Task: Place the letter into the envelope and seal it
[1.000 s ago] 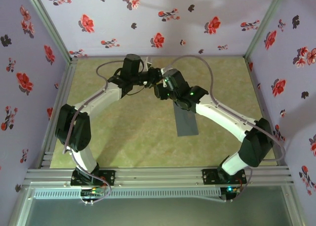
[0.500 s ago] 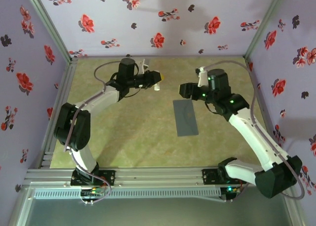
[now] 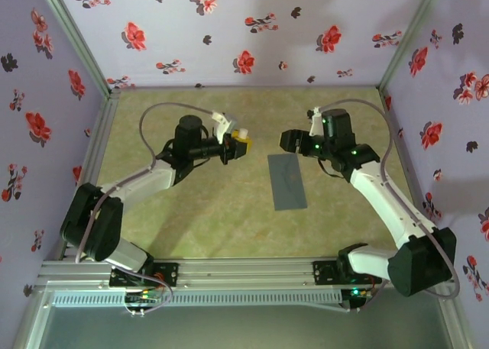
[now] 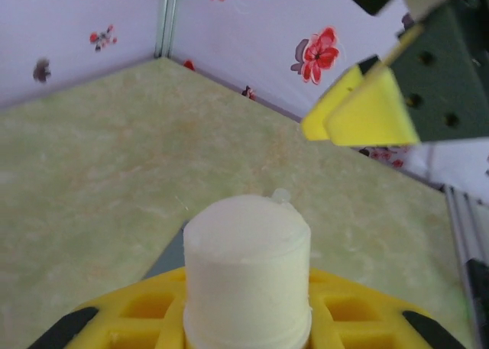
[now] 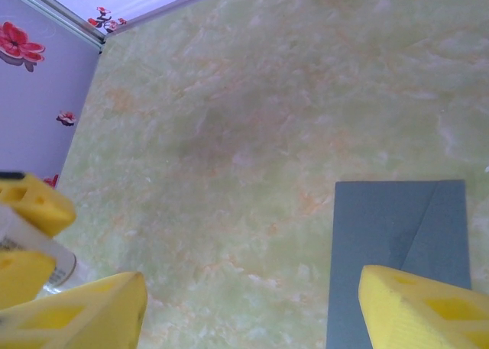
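Note:
The slate-grey envelope [image 3: 287, 181] lies flat on the green mat right of centre, and its far end with a diagonal fold line appears in the right wrist view [image 5: 397, 242]. My left gripper [image 3: 240, 143] hovers left of it, shut on a small white stick [image 4: 247, 269] that stands up between its yellow fingers. A grey corner of the envelope [image 4: 170, 256] peeks out behind the stick. My right gripper [image 3: 289, 141] hangs high over the mat just beyond the envelope's far end, open, with nothing between its fingertips [image 5: 76, 315]. The letter is out of view.
Purple flowered walls [image 3: 252, 28] close the back and both sides. A metal frame rail [image 3: 244, 271] runs along the near edge. Bare green mat [image 3: 199, 211] spreads left of and in front of the envelope. One yellow finger of the right gripper [image 4: 367, 116] faces the left wrist camera.
The two grippers were together at the back centre and have parted. The right arm swung right and opened its jaws wider. The left arm moved toward the front with the stick.

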You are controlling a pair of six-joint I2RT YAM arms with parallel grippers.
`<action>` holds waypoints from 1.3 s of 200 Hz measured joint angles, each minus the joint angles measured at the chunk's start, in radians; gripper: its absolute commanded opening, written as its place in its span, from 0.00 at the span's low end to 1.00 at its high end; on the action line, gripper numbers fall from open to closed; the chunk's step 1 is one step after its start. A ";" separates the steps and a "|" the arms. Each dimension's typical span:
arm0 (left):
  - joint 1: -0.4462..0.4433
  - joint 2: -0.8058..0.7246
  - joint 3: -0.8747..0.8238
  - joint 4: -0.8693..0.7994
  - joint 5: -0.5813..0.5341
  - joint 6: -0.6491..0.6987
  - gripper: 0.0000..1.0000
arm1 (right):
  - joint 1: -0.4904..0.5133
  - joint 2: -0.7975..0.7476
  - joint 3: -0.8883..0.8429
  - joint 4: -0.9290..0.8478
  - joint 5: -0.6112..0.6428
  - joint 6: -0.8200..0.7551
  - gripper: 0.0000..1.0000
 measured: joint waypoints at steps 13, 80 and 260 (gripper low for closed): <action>-0.001 -0.005 -0.056 0.080 -0.002 0.045 0.00 | -0.001 0.018 0.000 0.014 -0.007 0.007 0.73; -0.006 -0.005 -0.123 0.289 0.005 0.083 0.00 | -0.004 0.048 0.000 0.048 -0.034 0.031 0.72; -0.018 0.021 -0.114 0.161 0.139 0.189 0.00 | -0.134 0.088 0.000 -0.105 0.067 0.065 0.78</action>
